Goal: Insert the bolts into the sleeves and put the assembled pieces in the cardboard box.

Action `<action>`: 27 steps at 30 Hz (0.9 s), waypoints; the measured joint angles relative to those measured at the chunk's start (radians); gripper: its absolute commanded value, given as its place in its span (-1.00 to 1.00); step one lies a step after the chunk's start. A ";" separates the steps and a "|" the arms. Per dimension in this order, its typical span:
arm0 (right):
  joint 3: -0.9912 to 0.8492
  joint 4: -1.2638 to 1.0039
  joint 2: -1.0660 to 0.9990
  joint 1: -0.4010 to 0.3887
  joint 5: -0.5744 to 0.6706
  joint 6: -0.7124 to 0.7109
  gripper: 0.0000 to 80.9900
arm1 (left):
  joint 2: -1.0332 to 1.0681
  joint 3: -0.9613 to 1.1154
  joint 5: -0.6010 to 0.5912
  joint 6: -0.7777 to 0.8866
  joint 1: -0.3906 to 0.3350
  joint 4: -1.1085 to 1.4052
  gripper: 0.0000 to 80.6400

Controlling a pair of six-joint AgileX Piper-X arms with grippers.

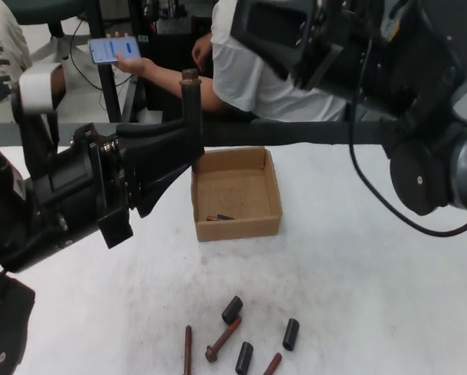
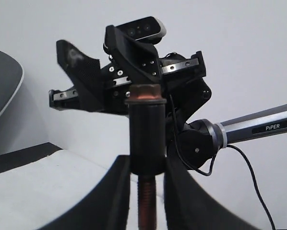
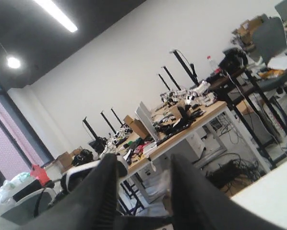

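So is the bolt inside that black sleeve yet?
In: the bolt pokes out both ends of the sleeve, head at one, shank at the other.

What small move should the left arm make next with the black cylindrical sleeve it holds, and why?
Probably carry the left gripper over the brown cardboard box and lower it. The rusty metal bolt already sits through the black cylindrical sleeve in its grip, raised beside the box, so placing it seems next.
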State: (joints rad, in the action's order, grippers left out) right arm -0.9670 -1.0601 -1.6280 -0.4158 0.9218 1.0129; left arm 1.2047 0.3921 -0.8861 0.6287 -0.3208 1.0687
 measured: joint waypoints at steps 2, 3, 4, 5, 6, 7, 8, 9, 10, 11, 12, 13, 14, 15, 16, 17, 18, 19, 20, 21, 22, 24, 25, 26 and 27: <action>0.000 -0.075 0.000 0.013 -0.010 0.016 -0.98 | 0.000 0.000 0.000 0.000 0.000 0.000 -0.99; 0.000 -0.093 0.000 0.018 -0.010 0.018 -0.98 | 0.000 0.000 0.000 0.000 0.000 -0.005 -0.99; 0.000 -0.106 0.000 0.022 -0.010 0.020 -0.98 | 0.000 0.000 0.000 0.000 0.000 -0.028 -0.99; 0.000 -0.116 0.000 0.026 -0.010 0.021 -0.98 | 0.000 0.000 0.000 -0.007 0.000 -0.047 -0.99; 0.000 -0.122 0.000 0.029 -0.010 0.023 -0.98 | 0.000 0.000 0.000 -0.018 0.000 -0.071 -0.99; 0.000 -0.124 0.000 0.031 -0.006 0.026 -0.98 | 0.000 0.000 0.000 -0.035 0.000 -0.071 -0.99; 0.000 -0.127 0.000 0.033 0.004 0.029 -0.98 | 0.000 0.000 0.000 -0.054 0.000 -0.093 -0.99; 0.000 -0.127 0.000 0.033 0.004 0.029 -0.98 | 0.000 0.000 0.008 -0.074 0.000 -0.125 -0.99; 0.000 -0.128 0.000 0.032 0.020 0.037 -0.98 | 0.000 0.000 0.024 -0.101 0.000 -0.163 -0.99; 0.000 -0.129 0.000 0.035 0.067 0.061 -0.98 | 0.000 0.002 0.040 -0.127 0.000 -0.198 -0.99; 0.000 -0.129 0.000 0.035 0.072 0.063 -0.98 | 0.000 0.009 0.053 -0.164 0.000 -0.249 -0.99; 0.000 -0.129 0.000 0.035 0.097 0.080 -0.98 | 0.003 0.022 0.066 -0.209 0.000 -0.315 -0.99; 0.000 -0.129 0.000 0.035 0.131 0.100 -0.98 | 0.006 0.042 0.077 -0.246 0.000 -0.385 -0.99; 0.000 -0.129 0.000 0.035 0.194 0.132 -0.98 | 0.014 0.068 0.089 -0.293 0.000 -0.463 -0.99; 0.000 -0.129 0.000 0.032 0.225 0.147 -0.98 | 0.025 0.100 0.107 -0.343 0.000 -0.543 -0.99; 0.000 -0.129 0.000 0.032 0.230 0.149 -0.98 | 0.041 0.130 0.122 -0.385 0.000 -0.607 -0.99; 0.000 -0.129 0.005 0.029 0.253 0.159 -0.98 | 0.060 0.169 0.137 -0.436 0.000 -0.682 -0.99; 0.000 -0.129 0.011 0.026 0.271 0.167 -0.98 | 0.084 0.214 0.150 -0.488 0.000 -0.754 -0.99; 0.000 -0.128 0.017 0.023 0.287 0.178 -0.98 | 0.134 0.292 0.159 -0.533 0.000 -0.844 -0.99; 0.000 -0.138 0.041 0.018 0.305 0.193 -0.98 | 0.164 0.331 0.167 -0.572 0.000 -0.879 -0.99; 0.000 -0.151 0.074 0.018 0.315 0.206 -0.98 | 0.217 0.398 0.175 -0.603 0.000 -0.915 -0.99; 0.011 -0.159 0.105 0.018 0.320 0.215 -0.98 | 0.251 0.424 0.188 -0.647 0.000 -0.922 -0.99; 0.022 -0.160 0.124 0.018 0.321 0.219 -0.98 | 0.298 0.460 0.189 -0.648 0.000 -0.928 -0.99; 0.035 -0.160 0.142 0.018 0.325 0.222 -0.98 | 0.323 0.473 0.192 -0.660 -0.002 -0.931 -0.99; 0.054 -0.160 0.157 0.018 0.329 0.227 -0.98 | 0.347 0.482 0.196 -0.663 -0.005 -0.934 -0.99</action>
State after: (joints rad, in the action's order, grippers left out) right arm -0.9133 -1.2201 -1.4709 -0.3977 1.2509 1.2399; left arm 1.5512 0.8740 -0.6899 -0.0340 -0.3262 0.1347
